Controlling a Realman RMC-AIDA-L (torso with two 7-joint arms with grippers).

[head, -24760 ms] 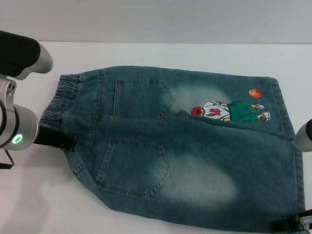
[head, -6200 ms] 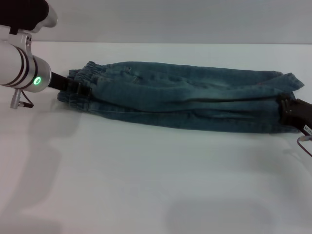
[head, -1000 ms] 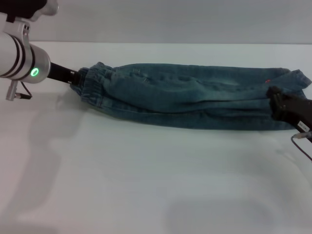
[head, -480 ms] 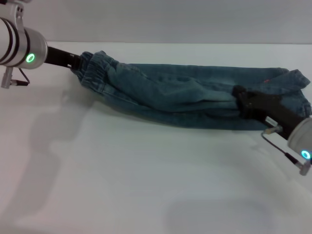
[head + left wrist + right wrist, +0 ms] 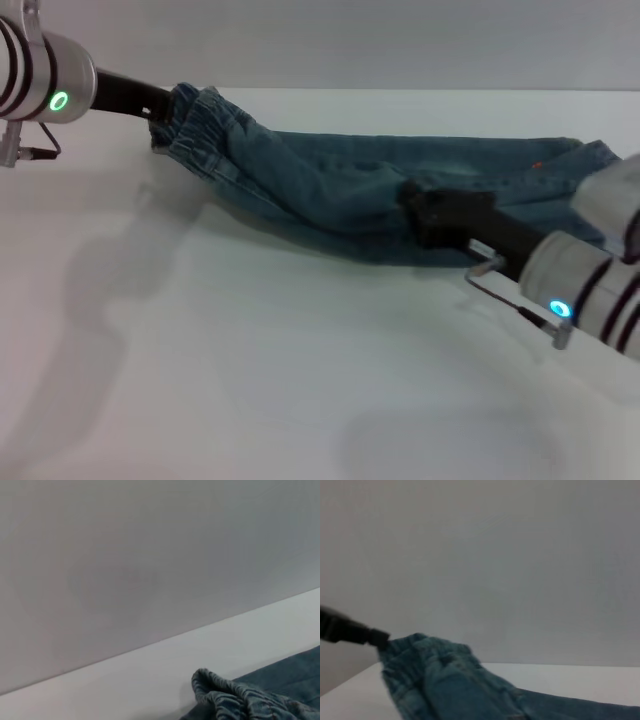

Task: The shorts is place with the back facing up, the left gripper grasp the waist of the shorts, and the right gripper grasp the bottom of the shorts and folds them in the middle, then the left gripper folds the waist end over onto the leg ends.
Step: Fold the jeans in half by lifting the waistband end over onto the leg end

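Left gripper (image 5: 158,103) clamped on the lifted waist (image 5: 195,125), right gripper (image 5: 415,205) — grip unreadable — moving over mid-shorts (image 5: 400,190), well above the table (image 5: 250,380) — risk of waist slipping free, or fold dragged crooked.

shorts (image 5: 340,180): faded blue denim | left gripper (image 5: 160,105): black, green ring | table (image 5: 250,380): white

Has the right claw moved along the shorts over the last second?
Yes. The right claw has slid from the leg ends toward the robot's left, to about the middle of the shorts.
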